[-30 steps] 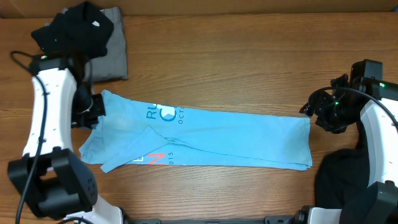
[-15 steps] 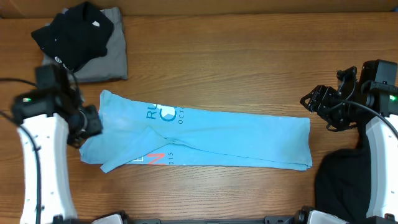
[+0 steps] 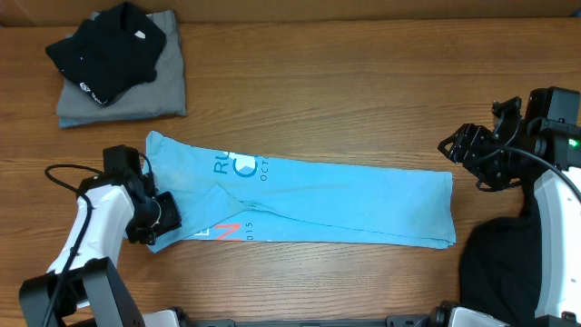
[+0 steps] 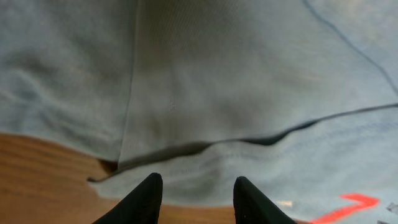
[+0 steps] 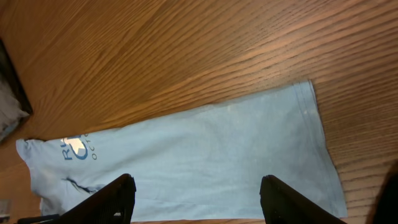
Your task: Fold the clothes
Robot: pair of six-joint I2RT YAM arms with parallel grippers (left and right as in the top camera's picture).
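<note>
The light blue T-shirt (image 3: 336,200) lies folded into a long strip across the table, its printed lettering near the left end. My left gripper (image 3: 163,216) is low at the strip's front left corner. In the left wrist view it (image 4: 198,200) stands open just above the hem of the blue shirt (image 4: 249,74), with nothing between its fingers. My right gripper (image 3: 457,150) hovers off the strip's far right corner. In the right wrist view it (image 5: 199,202) is wide open above the shirt (image 5: 205,155). A black garment (image 3: 107,50) lies bunched at the back left.
The black garment rests on a folded grey cloth (image 3: 163,91). More black cloth (image 3: 495,268) lies at the front right beside the right arm. Bare wooden tabletop (image 3: 345,82) stretches behind the shirt.
My left arm has swung from the shirt's back left corner toward the front left corner, and its jaws have opened. My right gripper rose slightly, then held still.
</note>
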